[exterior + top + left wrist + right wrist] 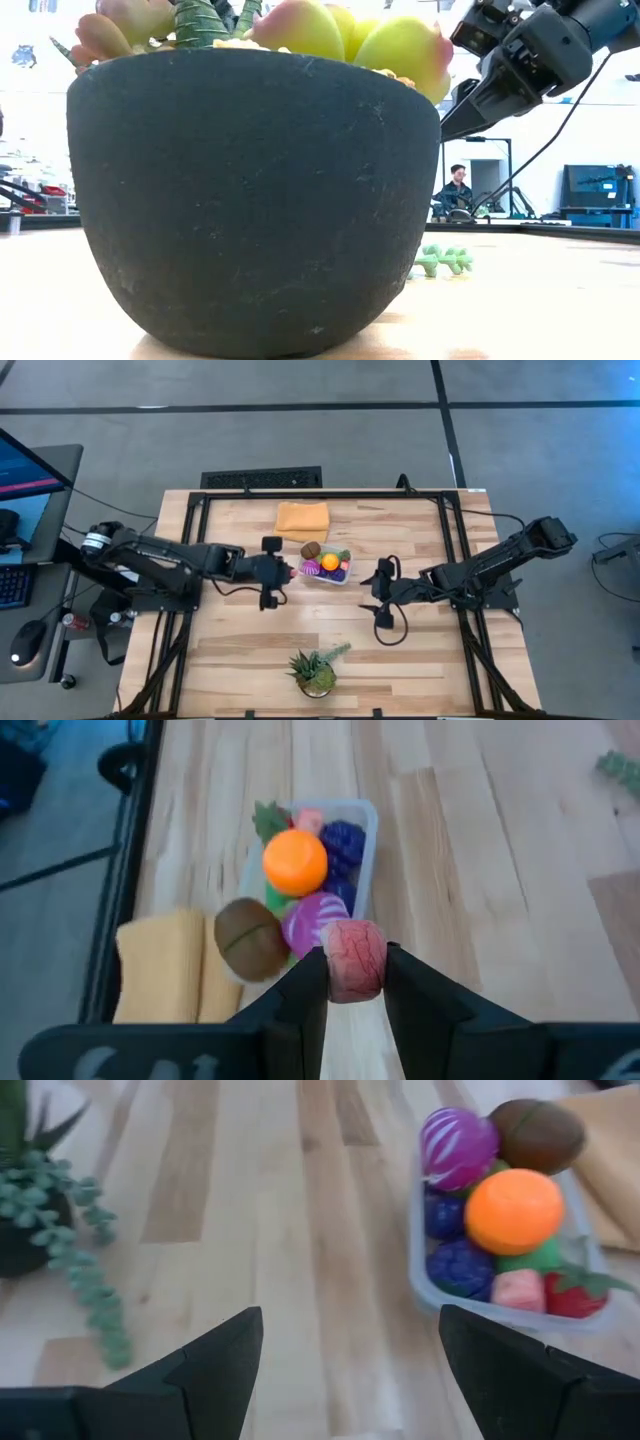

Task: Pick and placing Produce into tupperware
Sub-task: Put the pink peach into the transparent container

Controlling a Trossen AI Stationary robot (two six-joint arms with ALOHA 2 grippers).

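The clear tub [334,577] sits mid-table, heaped with toy produce: an orange [295,862], a striped pink-purple piece [314,921], a dark purple one [343,841] and a brown one [249,937] at its rim. My left gripper [289,571] is just left of the tub, shut on a pink-red toy piece [355,958]. My right gripper [350,1370] hovers open to the right of the tub [428,1285], touching nothing. The pot in the low view hides the tub. My left gripper pinches the pink-red piece [352,982] between its two fingers [302,990], one on each side, with a small part of the piece standing out past the fingertips. The fingers reach in from the table's left. The piece is held just beside the tub's left end.
A folded orange cloth [303,520] lies behind the tub toward the far edge. A dark potted plant [316,673] stands near the near edge, with a trailing green sprig [92,1285] on the wood. Bare wood lies between the tub and the plant.
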